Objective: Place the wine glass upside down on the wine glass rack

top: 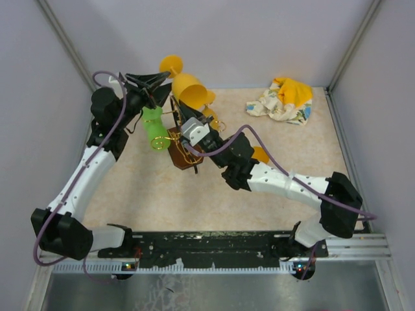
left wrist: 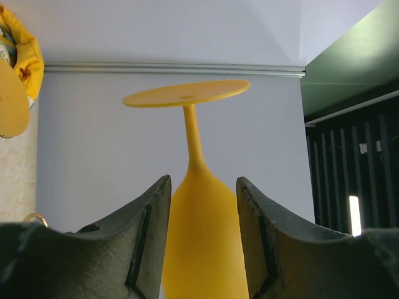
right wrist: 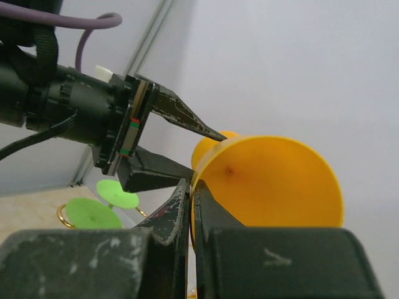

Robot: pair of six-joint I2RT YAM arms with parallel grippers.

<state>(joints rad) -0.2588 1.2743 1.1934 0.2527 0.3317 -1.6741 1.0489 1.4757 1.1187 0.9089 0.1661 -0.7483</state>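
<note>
- Position: yellow wine glass (top: 189, 89) aloft near counter's (top: 142, 188) far-left corner, close by the wine glass rack (top: 178, 157).
- Handling: likely light, stiff, slick plastic; bowl is the firmest hold.
- Left tool (left wrist: 201, 182) is closing around that bowl; right tool (right wrist: 192, 187) clenched on the glass's rim.

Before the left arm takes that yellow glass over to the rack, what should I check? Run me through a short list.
1. Grip: left gripper still closing on the yellow wine glass, one finger on either side of the bowl: not ok.
2. Glass upside down: it lies tilted, foot toward the back wall: not ok.
3. Free hook on the wine glass rack: green glass at its left side, the rest largely covered by the right arm: cannot tell.
4. Right gripper still shut on the glass's rim: not ok.
5. Cloth lies apart at the back right: ok.
</note>
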